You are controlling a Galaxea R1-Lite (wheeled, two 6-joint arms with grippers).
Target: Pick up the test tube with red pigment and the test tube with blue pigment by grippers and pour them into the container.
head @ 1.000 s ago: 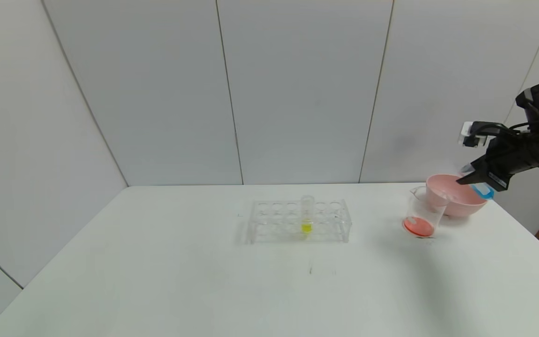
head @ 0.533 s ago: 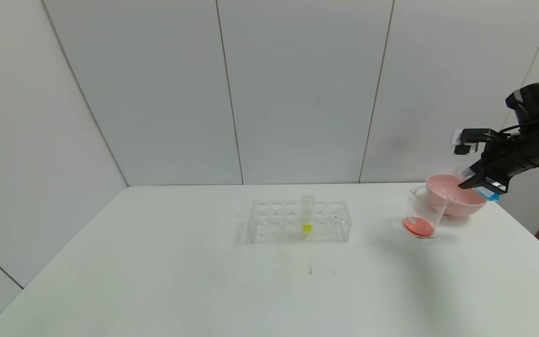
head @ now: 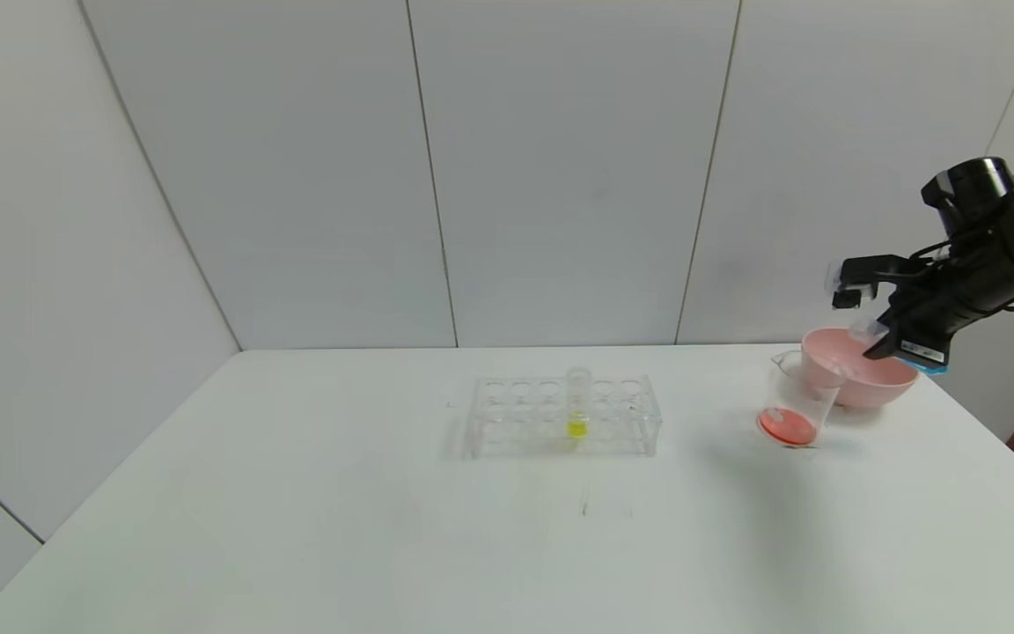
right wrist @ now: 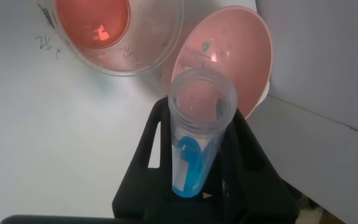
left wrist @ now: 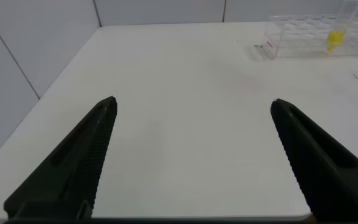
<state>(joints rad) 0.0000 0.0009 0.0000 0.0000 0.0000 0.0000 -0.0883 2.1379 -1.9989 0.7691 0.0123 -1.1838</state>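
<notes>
Looking at the right gripper [head: 878,345] hanging up over the pink bowl [head: 868,380] at the far right of the table [head: 384,528], clamping the test tube with blue pigment [right wrist: 195,138] between its jaws. Sitting tilted in the head view, mouth pointing toward the robot's left and a bit of blue peeking out at the tail end behind the jaws. Showing blue liquid pooled at the closed end in the right wrist view, open mouth facing away from the wrist.

Key bit for the pour: container [head: 790,407] standing on the table just beside the bowl, on its left and nearer side, lower than the tube. Already holding red liquid [right wrist: 93,18] at the bottom, so probably done with the red half. Pointing the tube's long axis roughly that way already, but hovering the mouth over the bowl rather than the beaker, going by the right wrist view. Needing, at a guess, a shift left and toward the robot before tipping further, otherwise risking blue landing in the bowl.

Left gripper [left wrist: 191,158] idling well above the table's near left side, jaws spread wide with nothing between them, well apart from everything. Rack [head: 562,416] sitting mid-table with only the yellow tube [head: 577,403] in it.
</notes>
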